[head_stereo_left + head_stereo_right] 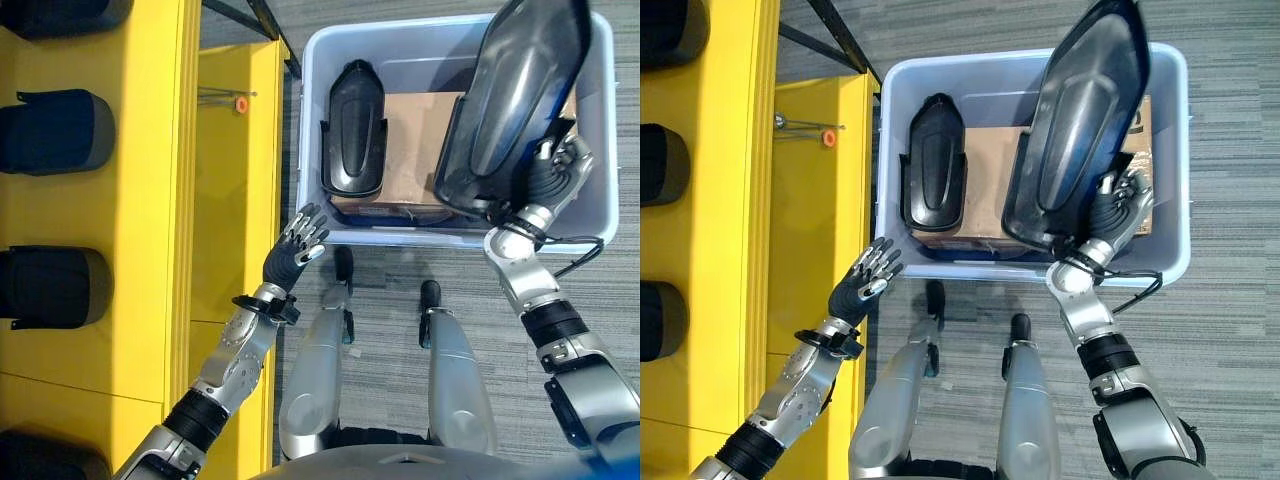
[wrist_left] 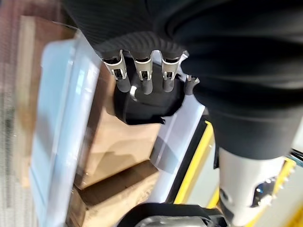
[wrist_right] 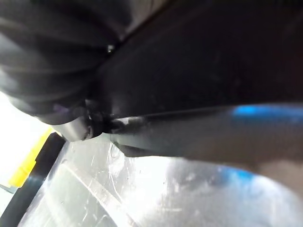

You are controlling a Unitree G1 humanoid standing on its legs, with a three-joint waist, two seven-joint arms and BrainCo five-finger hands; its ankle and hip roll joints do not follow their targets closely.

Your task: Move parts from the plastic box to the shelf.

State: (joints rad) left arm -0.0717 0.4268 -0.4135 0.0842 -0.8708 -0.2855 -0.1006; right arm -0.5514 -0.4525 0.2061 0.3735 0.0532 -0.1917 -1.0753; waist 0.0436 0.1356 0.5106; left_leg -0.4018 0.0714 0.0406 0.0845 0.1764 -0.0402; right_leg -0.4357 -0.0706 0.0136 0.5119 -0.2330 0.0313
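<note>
While the right hand [image 1: 1118, 212] has its fingers curled round a black part [image 1: 1080, 130] lifted over the box [image 1: 1170, 262], left hand [image 1: 297, 246] hangs spread nearby; next it needs swinging over to the yellow shelf [image 1: 150, 200].

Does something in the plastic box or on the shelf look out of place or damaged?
Nothing looks damaged or spilled. The right hand holds one black part up over the plastic box; another black part lies on the cardboard inside.
</note>
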